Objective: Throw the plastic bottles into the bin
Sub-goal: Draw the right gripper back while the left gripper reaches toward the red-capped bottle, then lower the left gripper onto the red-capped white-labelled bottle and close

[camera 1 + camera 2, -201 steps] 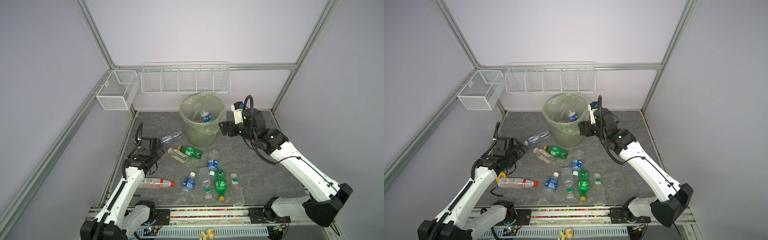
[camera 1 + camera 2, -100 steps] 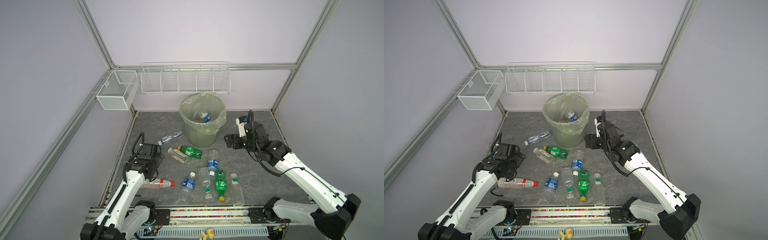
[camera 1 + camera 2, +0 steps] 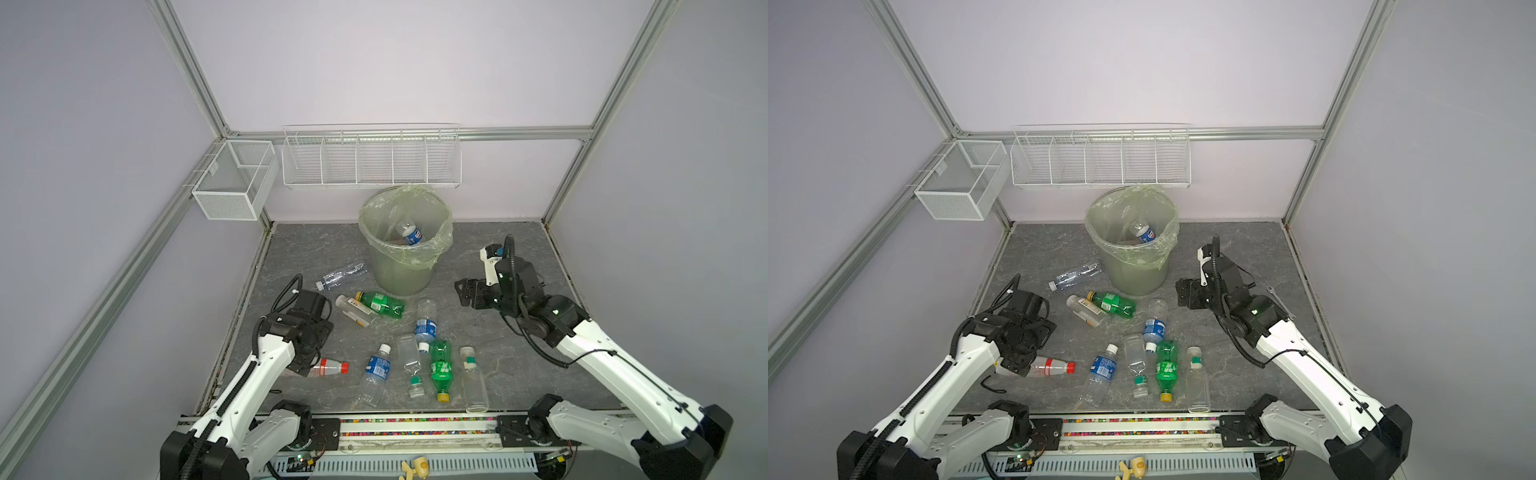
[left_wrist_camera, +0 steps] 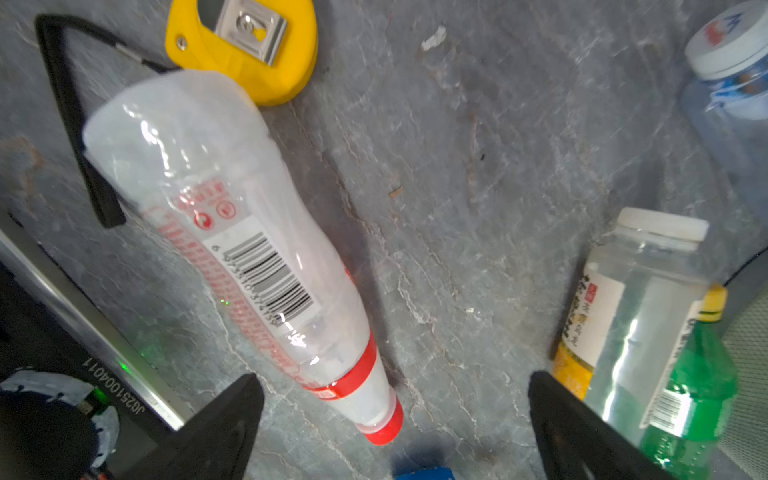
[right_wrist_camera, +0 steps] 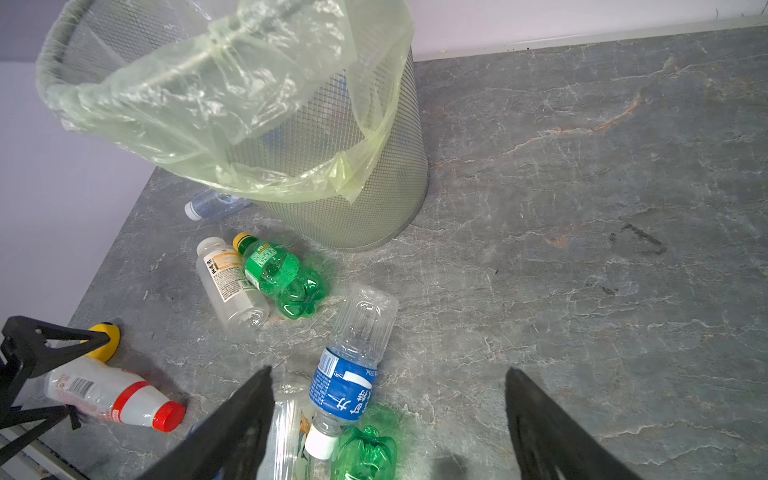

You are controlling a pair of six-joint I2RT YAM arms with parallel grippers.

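The bin (image 3: 405, 266) (image 3: 1133, 266) (image 5: 324, 199) stands at the back with one blue-labelled bottle (image 3: 409, 233) inside. Several plastic bottles lie on the grey floor in front of it. My left gripper (image 3: 305, 365) (image 3: 1017, 365) (image 4: 392, 380) is open and points down over a red-capped bottle (image 4: 232, 249) (image 3: 1052, 368); its jaws straddle the neck end without touching. My right gripper (image 3: 465, 293) (image 3: 1185, 295) (image 5: 388, 374) hangs open and empty to the right of the bin, above a blue-labelled bottle (image 5: 353, 365) (image 3: 426, 324).
A green bottle (image 3: 380, 303) (image 5: 278, 276) and a clear yellow-labelled one (image 4: 623, 316) lie beside the bin. More bottles (image 3: 440, 370) are near the front rail. A yellow tape measure (image 4: 245, 45) touches the red-capped bottle's base. White wire baskets (image 3: 370, 160) (image 3: 232, 183) hang on the walls.
My right gripper has drawn back from the bin's rim and sunk lower, toward the front. My left gripper has come forward and down over the red-capped bottle.
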